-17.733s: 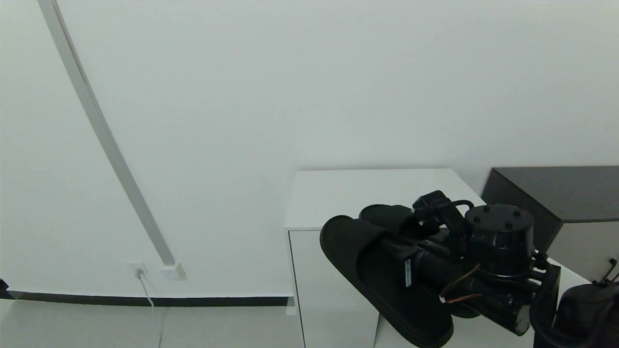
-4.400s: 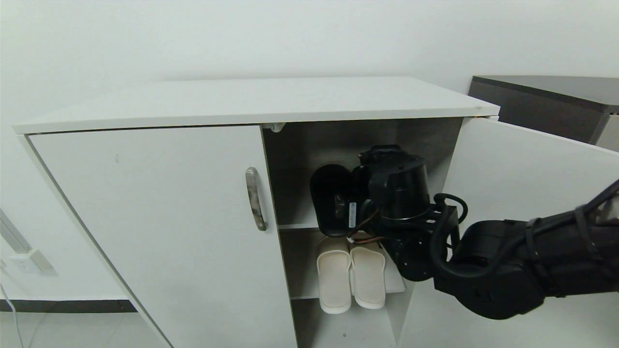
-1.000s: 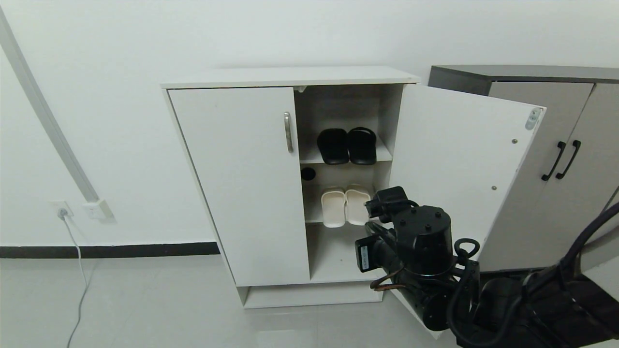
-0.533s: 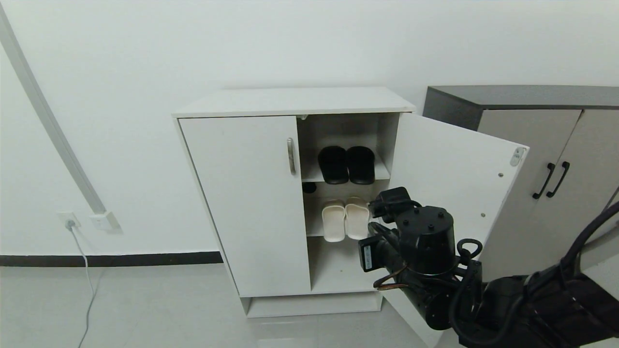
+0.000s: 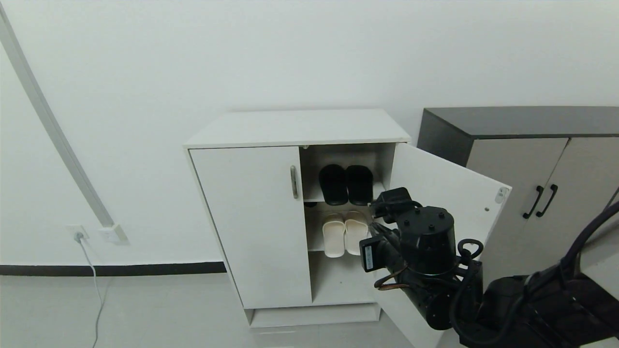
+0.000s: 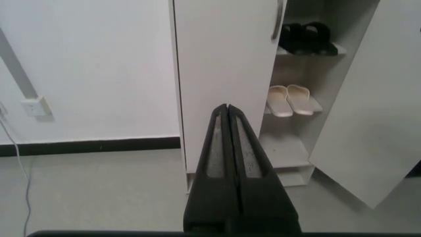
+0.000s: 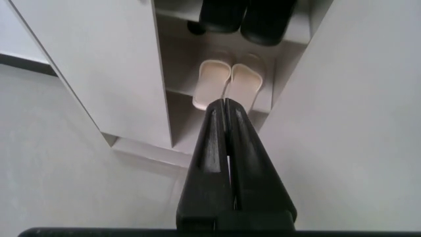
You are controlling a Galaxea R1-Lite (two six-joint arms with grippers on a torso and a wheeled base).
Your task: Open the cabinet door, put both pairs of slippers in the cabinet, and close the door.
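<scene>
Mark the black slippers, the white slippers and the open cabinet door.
black slippers (image 5: 333, 185), head view, middle of the left one.
white slippers (image 5: 333, 237), head view, middle of the left one.
open door (image 5: 476, 208), head view, bare inner face.

Left gripper (image 6: 227, 108) and right gripper (image 7: 225, 103) each have fingers pressed together; right arm (image 5: 527, 309) stretches forward.
</scene>
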